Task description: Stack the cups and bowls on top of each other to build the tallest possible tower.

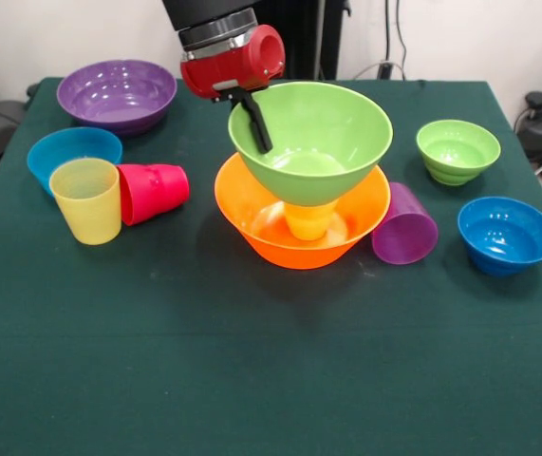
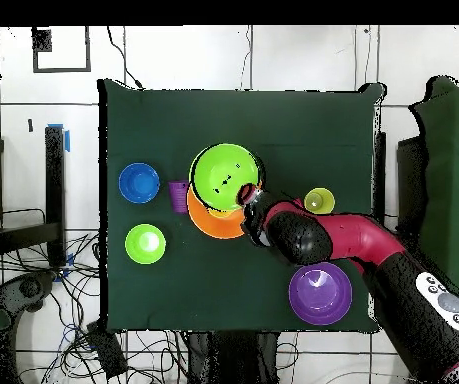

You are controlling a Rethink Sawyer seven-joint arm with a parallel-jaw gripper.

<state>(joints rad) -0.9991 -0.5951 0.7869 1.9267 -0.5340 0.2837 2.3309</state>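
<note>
While the tower (image 1: 304, 195) has three pieces in it so far, there's a long way to go. The large orange bowl (image 1: 252, 220) sits at the bottom, a yellow-orange cup (image 1: 309, 221) stands upright inside it, and the large lime green bowl (image 1: 323, 142) is perched on that cup, tilted a bit.

The gripper (image 1: 254, 122) is closed on the green bowl's rim on the side toward the purple bowl, one dark finger reaching down inside the bowl, so it looks like it hasn't let go.

Everything else sits loose on the green table (image 1: 252, 380), taking the orange bowl as the landmark:
- the purple cup (image 1: 405, 225) lies on its side, just beside it
- the red-pink cup (image 1: 154, 192) lies on its side on the other side, with the pale yellow cup (image 1: 87, 199) upright right next to it
- a small blue bowl (image 1: 67, 152) sits just behind the yellow cup
- the large purple bowl (image 1: 117, 94) is further back
- the small lime green bowl (image 1: 457, 150) and second small blue bowl (image 1: 506, 234) sit beyond the purple cup

So my guess: three of ten pieces stacked, seven left.
</note>
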